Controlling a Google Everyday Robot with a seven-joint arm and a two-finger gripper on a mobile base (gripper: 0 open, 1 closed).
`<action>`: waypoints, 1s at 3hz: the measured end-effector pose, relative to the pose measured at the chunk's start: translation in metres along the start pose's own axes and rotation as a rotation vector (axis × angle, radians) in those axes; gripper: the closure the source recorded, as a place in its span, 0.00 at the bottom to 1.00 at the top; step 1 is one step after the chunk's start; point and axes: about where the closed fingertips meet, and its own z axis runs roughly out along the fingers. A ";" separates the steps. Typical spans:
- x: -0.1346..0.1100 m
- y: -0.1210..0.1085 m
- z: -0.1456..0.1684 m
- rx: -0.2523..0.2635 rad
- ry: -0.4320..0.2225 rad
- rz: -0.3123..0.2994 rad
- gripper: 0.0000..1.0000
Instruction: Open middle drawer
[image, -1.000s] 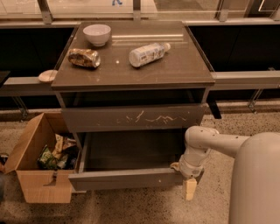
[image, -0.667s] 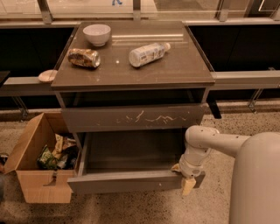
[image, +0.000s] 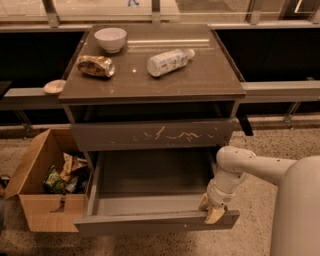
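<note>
The middle drawer (image: 150, 222) is pulled well out of the cabinet, and its grey inside (image: 150, 182) shows nothing in it. Its flat handleless front faces the camera. My gripper (image: 211, 209) is at the right end of that front. One tan fingertip is inside the drawer and one is over the front's top edge, so it is shut on the front panel. My white arm (image: 260, 167) reaches in from the right. Above is the drawer front with white scratch marks (image: 150, 135), which is shut.
On the cabinet top (image: 210, 75) are a white bowl (image: 110, 38), a drink can (image: 95, 65) and a lying plastic bottle (image: 169, 61). An open cardboard box (image: 35, 200) with packets stands on the floor at the left, next to the drawer.
The middle drawer has come further out towards the camera, and my gripper has moved with its front edge.
</note>
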 end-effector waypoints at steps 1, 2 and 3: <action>0.013 0.023 0.007 0.018 -0.072 0.035 1.00; 0.011 0.021 0.007 0.018 -0.072 0.035 0.82; 0.011 0.021 0.007 0.018 -0.072 0.035 0.59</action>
